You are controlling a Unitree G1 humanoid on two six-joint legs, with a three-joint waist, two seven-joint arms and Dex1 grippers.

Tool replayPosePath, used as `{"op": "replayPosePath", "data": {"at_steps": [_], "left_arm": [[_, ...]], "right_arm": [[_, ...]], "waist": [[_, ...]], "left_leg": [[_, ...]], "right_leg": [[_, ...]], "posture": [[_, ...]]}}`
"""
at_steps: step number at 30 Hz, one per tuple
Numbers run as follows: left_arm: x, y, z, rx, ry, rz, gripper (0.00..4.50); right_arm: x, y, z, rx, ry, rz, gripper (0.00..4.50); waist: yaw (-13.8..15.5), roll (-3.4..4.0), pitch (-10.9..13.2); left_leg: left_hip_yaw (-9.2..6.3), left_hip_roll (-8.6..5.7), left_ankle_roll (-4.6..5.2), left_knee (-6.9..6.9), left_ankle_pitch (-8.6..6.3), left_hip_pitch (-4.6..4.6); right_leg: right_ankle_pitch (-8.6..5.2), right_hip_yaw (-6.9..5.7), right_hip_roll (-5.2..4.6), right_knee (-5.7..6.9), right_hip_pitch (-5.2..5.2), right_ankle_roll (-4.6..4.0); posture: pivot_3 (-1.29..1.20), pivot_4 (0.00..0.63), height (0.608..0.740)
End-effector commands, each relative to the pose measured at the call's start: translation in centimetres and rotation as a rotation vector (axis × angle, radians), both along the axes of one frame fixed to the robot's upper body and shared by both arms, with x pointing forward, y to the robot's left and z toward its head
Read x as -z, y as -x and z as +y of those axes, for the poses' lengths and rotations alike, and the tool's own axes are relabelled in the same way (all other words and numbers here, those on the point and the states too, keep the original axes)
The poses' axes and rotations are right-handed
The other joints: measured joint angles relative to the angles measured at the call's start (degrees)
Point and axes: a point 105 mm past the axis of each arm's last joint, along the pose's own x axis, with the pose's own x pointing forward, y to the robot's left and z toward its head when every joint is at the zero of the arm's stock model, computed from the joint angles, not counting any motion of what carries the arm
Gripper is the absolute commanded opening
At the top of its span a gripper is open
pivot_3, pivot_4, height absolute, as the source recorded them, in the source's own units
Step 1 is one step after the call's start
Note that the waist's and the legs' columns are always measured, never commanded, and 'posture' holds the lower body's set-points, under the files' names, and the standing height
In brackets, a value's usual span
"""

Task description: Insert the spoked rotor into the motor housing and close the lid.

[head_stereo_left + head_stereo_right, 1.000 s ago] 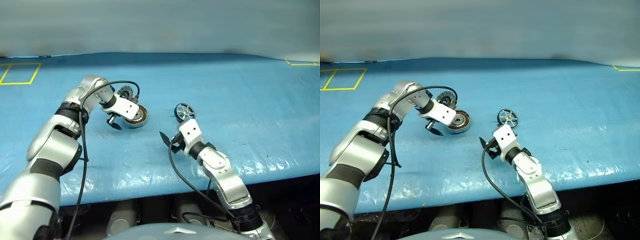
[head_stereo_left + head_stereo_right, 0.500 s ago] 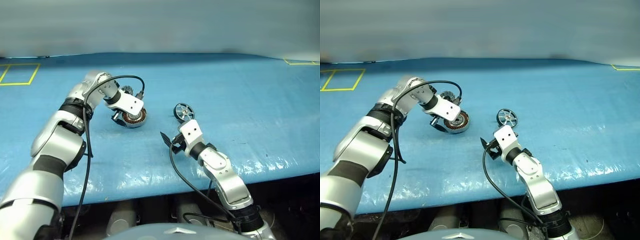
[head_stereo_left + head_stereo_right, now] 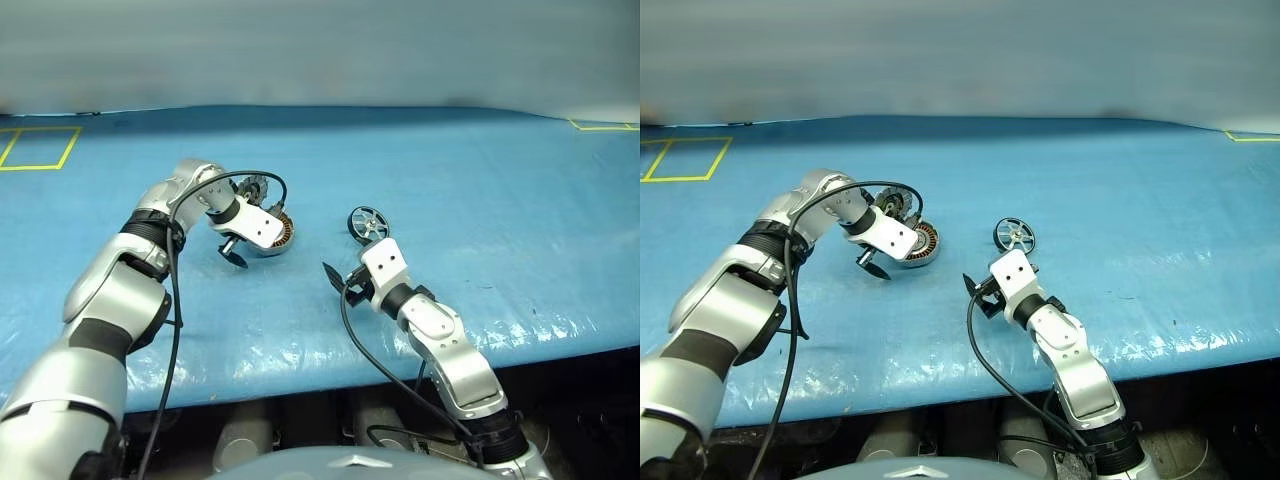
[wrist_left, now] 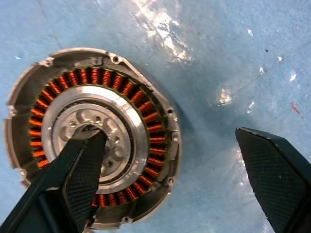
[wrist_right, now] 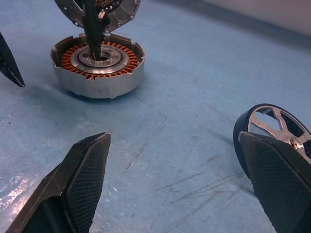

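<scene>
Coppery motor housing [image 4: 92, 150] sat under left gripper [image 4: 180, 160], claw spread w/ nothing held; right gripper [image 5: 187, 160] also spread, spoked rotor [image 5: 277, 128] beside one finger.

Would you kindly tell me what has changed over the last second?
The left gripper swung in over the motor housing, then eased back slightly; its fingers remain open, gripping nothing. The right gripper, spoked rotor, housing and raised lid stayed put.

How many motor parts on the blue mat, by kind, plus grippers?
Spoked rotor: 1
Motor housing: 1
Lid: 1
Open grippers: 2, left gripper, right gripper
Total: 5
</scene>
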Motion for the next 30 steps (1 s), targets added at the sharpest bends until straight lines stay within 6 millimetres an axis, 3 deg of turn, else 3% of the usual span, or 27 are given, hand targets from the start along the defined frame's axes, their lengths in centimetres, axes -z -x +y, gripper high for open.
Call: {"op": "replayPosePath", "data": {"at_steps": [1,5,8,11,14,18,23,26,30], "left_arm": [[-0.2,0.0,0.2,0.018,-0.022,-0.017,4.50],[0.2,-0.1,0.3,0.020,-0.035,-0.029,4.50],[0.4,0.0,0.5,0.047,-0.059,-0.033,3.93],[0.3,-0.8,-0.1,0.040,-0.029,-0.102,2.99],[0.4,-0.9,-0.1,0.056,-0.045,-0.110,2.99],[0.5,-1.2,-0.4,0.071,-0.026,-0.158,2.28],[0.3,-0.8,-1.4,0.172,0.001,-0.193,2.28],[-1.3,-1.7,-3.0,0.264,0.027,-0.341,2.28],[-2.0,-1.5,-4.3,0.373,0.041,-0.413,2.28]], "right_arm": [[-1.5,0.0,-0.2,0.011,-0.013,-0.062,4.47],[-1.5,0.0,-0.2,0.012,-0.016,-0.063,4.47],[-1.6,-0.1,-0.2,0.011,-0.017,-0.066,4.50],[-1.7,-0.1,-0.2,0.010,-0.015,-0.068,4.50],[-1.7,-0.1,-0.3,0.009,-0.013,-0.069,4.50],[-1.9,-0.1,-0.4,0.007,-0.011,-0.073,4.50],[-2.0,0.1,-0.6,0.005,-0.007,-0.075,4.50],[-2.0,0.3,-0.8,0.001,-0.001,-0.068,4.50],[-1.8,0.7,-1.0,-0.008,0.015,-0.056,4.50]], "waist": [[-0.02,0.00,0.00],[-0.02,0.00,0.00],[-0.05,0.00,-0.01],[-0.03,-0.01,-0.01],[-0.08,-0.01,-0.01],[-0.04,0.00,-0.02],[0.06,-0.01,-0.02],[0.43,-0.02,-0.02],[0.81,-0.02,-0.02]], "left_leg": [[0.00,0.00,0.00,0.00,0.00,0.00],[0.00,0.00,0.00,0.00,0.00,0.01],[0.00,0.00,0.00,0.00,0.00,0.02],[0.01,0.00,0.00,0.00,0.00,0.05],[0.01,0.00,0.01,0.01,-0.01,0.05],[0.03,0.01,0.01,0.01,-0.01,0.08],[0.02,0.01,0.03,0.07,-0.01,0.09],[0.02,0.00,0.05,0.08,-0.02,0.08],[0.03,-0.03,0.03,0.11,-0.01,0.04]], "right_leg": [[0.00,0.00,0.00,0.00,0.00,0.00],[0.00,0.00,0.00,0.01,0.00,0.00],[0.00,0.00,0.00,0.01,0.01,0.00],[0.02,0.01,0.00,0.01,0.03,-0.02],[0.03,0.01,0.00,0.02,0.04,0.00],[0.03,0.02,0.00,0.03,0.04,0.00],[0.05,0.01,0.00,0.05,0.07,0.02],[0.06,0.01,-0.02,0.05,0.08,0.03],[0.14,0.00,-0.04,0.02,0.08,0.09]], "posture": [[0.00,0.150,0.740],[0.00,0.150,0.740],[0.00,0.150,0.740],[0.00,0.150,0.740],[0.00,0.150,0.740],[0.00,0.150,0.740],[0.00,0.150,0.740],[0.00,0.150,0.740],[0.00,0.150,0.740]]}}
